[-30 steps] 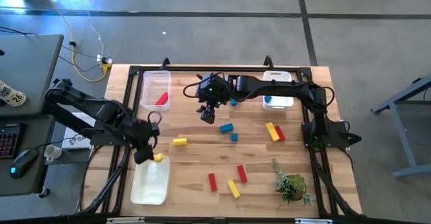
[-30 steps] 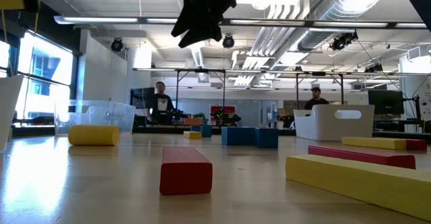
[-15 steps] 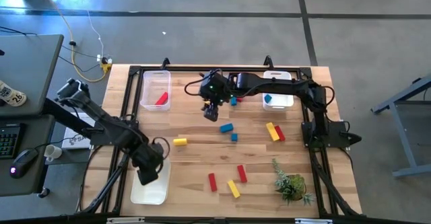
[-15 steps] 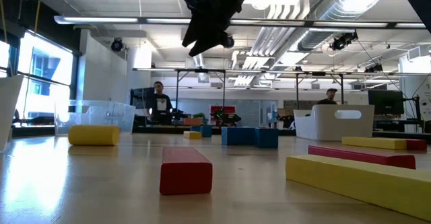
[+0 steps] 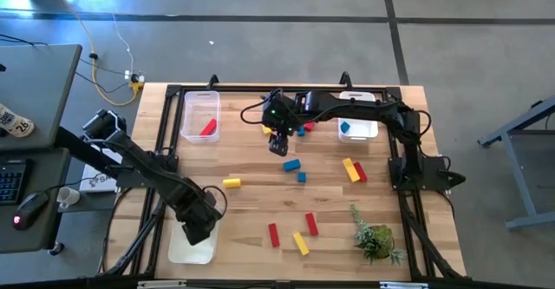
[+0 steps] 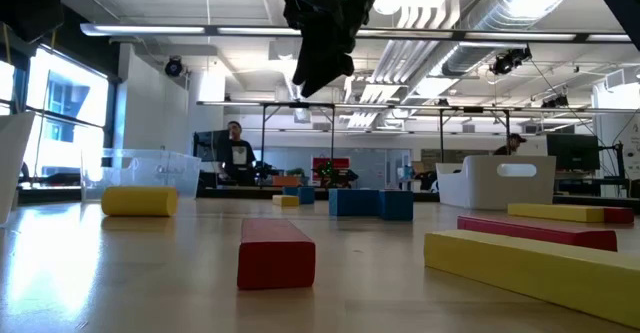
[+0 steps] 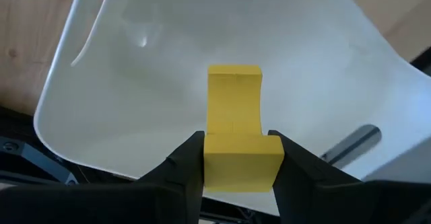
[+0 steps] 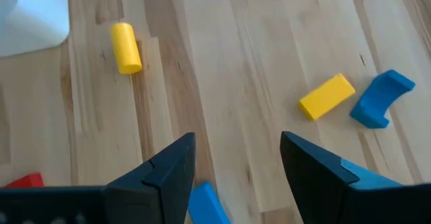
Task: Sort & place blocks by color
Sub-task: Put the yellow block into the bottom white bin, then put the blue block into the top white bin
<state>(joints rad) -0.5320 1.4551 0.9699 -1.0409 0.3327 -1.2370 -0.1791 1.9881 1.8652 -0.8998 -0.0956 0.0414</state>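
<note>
Yellow block (image 7: 234, 126) sits pinched between my left gripper's (image 7: 235, 158) fingers, hanging over the white bin (image 5: 185, 247) at the table's (image 5: 251, 204) front-left corner. My right gripper (image 5: 279, 143) hovers above the table's back middle, its jaws spread apart and holding nothing. Below it I see loose blocks scattered on the wood: a yellow cylinder (image 5: 231, 183), blue pieces (image 5: 291, 164), and red and yellow bars (image 5: 354, 170). One red block (image 5: 208, 128) lies in the clear bin (image 5: 199, 98) at back left, and a blue block (image 5: 345, 128) lies in the white bin (image 5: 358, 98) at back right.
</note>
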